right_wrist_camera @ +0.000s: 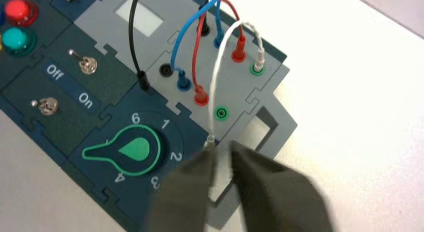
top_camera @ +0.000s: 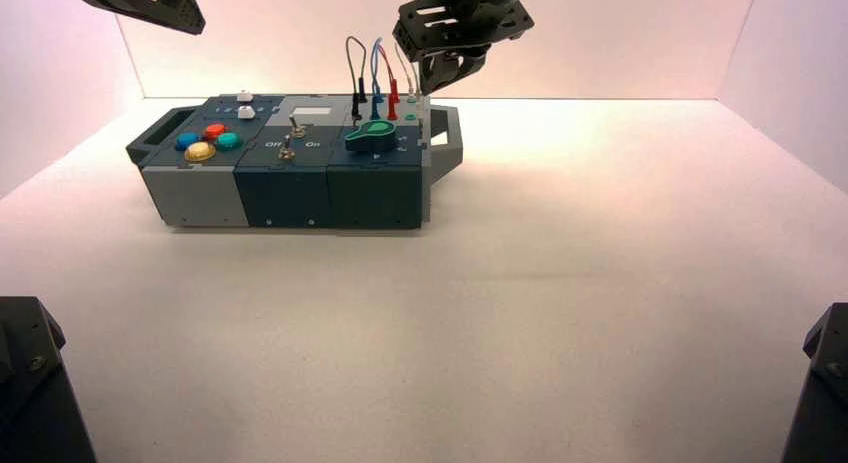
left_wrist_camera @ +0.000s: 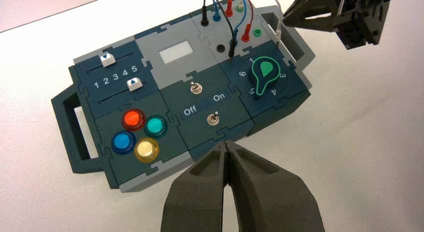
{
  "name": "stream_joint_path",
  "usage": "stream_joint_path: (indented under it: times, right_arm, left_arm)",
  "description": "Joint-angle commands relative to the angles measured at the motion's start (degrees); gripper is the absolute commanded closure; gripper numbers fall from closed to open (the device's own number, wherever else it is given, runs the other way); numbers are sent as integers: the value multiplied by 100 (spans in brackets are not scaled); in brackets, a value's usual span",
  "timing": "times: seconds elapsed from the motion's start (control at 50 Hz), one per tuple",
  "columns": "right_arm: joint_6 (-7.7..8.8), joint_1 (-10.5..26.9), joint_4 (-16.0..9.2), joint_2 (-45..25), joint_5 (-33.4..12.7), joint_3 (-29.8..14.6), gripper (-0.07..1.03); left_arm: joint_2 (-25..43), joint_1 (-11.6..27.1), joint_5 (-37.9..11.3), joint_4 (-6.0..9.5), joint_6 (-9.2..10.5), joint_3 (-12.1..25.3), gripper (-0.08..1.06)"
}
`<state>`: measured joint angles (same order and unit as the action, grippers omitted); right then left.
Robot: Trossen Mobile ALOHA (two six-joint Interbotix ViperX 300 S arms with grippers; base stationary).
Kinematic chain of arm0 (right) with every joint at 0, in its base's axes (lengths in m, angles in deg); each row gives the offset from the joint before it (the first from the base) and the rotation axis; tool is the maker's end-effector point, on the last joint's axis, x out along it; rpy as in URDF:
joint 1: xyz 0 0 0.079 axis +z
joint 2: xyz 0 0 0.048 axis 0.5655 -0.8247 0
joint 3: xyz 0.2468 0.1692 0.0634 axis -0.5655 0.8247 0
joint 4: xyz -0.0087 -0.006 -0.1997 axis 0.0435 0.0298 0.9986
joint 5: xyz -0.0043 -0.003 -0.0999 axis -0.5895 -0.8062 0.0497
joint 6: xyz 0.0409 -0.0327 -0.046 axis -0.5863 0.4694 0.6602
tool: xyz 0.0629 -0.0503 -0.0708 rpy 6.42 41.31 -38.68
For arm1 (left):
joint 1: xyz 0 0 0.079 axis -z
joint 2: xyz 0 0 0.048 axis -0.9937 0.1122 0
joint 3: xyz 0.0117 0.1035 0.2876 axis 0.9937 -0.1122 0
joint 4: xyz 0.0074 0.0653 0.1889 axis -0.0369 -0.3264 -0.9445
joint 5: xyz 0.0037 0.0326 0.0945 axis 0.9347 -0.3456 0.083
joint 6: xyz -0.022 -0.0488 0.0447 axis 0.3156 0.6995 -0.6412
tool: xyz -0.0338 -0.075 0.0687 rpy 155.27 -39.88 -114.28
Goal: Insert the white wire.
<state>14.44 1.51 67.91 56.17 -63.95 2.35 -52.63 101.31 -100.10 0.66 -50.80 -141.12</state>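
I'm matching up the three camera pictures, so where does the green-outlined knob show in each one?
High view: the knob, left of centre, upper half.
Left wrist view: right of centre, upper half.
Right wrist view: left of centre, lower half.
Shared landmark: the teal button.

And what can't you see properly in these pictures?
- The bottom of the white wire's near plug: right wrist view, hidden by the blurry right hand.
- Part of the left hand: high view, cut off by the top edge.
- Most of the blue button: right wrist view, cut off by the left edge.
- Knob numbers: high view, too small.
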Motion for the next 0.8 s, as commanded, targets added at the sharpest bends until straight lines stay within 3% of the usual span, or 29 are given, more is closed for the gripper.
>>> stream_joint_path:
  times: [0.02,0.16,0.24,0.3,0.36,0.48,0.8]
  right_arm:
    - [-9,-9,-9,299,-413,-255,37]
    - [18,-18,0,378,-1081,-492,34]
    - [70,-18,0,378,-1740,-835,34]
    - [79,-9,0,360,-1934,-958,34]
    - [88,-9,0,237,-2522,-1318,34]
    - [105,9,0,9,-3103,-1731,34]
    - [114,97,0,-413,-3349,-1995,34]
  left_arm:
    - [0,26,44,-9,-18,62,101]
    - [0,26,44,-9,-18,62,101]
    - [0,18,44,-9,-18,62,101]
    - [0,26,44,-9,-18,62,101]
    - [0,18,44,-9,-18,62,101]
    - [0,18,44,-9,-18,62,101]
    - [-9,18,44,-9,-18,53,101]
